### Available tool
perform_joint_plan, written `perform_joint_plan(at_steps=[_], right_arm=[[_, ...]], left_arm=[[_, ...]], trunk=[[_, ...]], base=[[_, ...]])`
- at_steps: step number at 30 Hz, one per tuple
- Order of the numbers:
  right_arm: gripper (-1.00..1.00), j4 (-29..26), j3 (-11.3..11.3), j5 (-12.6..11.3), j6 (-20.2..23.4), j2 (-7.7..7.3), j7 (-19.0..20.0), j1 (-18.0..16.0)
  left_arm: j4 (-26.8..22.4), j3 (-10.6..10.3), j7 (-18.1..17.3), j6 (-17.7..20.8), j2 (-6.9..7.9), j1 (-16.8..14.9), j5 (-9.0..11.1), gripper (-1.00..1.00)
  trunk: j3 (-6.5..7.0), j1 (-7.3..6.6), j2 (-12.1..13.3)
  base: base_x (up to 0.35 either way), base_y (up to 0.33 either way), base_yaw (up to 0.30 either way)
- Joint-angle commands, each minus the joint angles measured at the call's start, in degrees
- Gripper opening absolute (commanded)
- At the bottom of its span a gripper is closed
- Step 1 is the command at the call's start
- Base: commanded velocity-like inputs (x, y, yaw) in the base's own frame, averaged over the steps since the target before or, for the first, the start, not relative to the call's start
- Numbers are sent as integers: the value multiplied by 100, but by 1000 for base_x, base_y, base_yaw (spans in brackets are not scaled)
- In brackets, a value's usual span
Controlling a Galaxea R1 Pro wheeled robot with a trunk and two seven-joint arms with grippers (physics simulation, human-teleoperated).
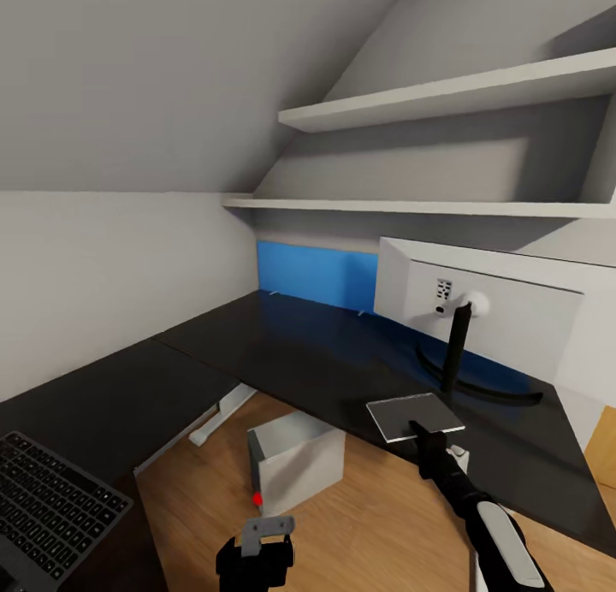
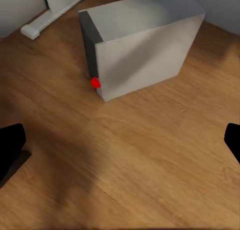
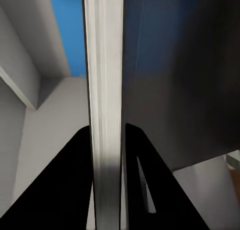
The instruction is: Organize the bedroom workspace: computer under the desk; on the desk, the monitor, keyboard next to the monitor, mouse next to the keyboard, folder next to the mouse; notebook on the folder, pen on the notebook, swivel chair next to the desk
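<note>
A thin grey folder (image 1: pixel 415 416) is held up above the front edge of the black desk (image 1: pixel 299 352), and my right gripper (image 1: pixel 422 434) is shut on its near edge. In the right wrist view the folder's pale edge (image 3: pixel 105 90) runs between the two black fingers (image 3: pixel 65 190). Just behind it stands the white monitor (image 1: pixel 488 314), its back towards me. On the floor under the desk sits the grey computer (image 1: pixel 295 459), also seen close up (image 2: pixel 142 45) with a red spot on its front. The keyboard (image 1: pixel 47 502) rests on the desk's left wing. My left gripper (image 1: pixel 265 536) hangs open above the floor.
Two white shelves (image 1: pixel 462 91) hang above the desk under a sloping ceiling. A blue panel (image 1: pixel 316 275) lines the wall behind the desk. A white desk foot (image 1: pixel 218 414) lies on the wooden floor (image 1: pixel 368 523) left of the computer.
</note>
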Motion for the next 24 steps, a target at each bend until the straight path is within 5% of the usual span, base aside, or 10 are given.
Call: perform_joint_plan(at_steps=[1, 11, 17, 24], right_arm=[[-100, 0, -10, -33, 37, 8, -4, 0], [-100, -5, 108, -19, 62, 42, -388, -2], [-100, -23, 441, -11, 48, 42, -407, -2], [-100, -41, 664, -6, 46, 39, -408, -2]], left_arm=[[23, -3, 36, 14, -2, -3, 35, 100], [892, 56, 51, -157, 35, -3, 16, 100], [1936, 12, 31, -1296, 167, -3, 18, 100], [2711, -4, 24, -1542, 156, -3, 6, 100]], trunk=[[15, -23, 39], [59, -45, 79], [77, -45, 79], [100, -45, 79]], base=[[0, 0, 206], [0, 0, 240], [12, -38, 248], [113, -270, 248]])
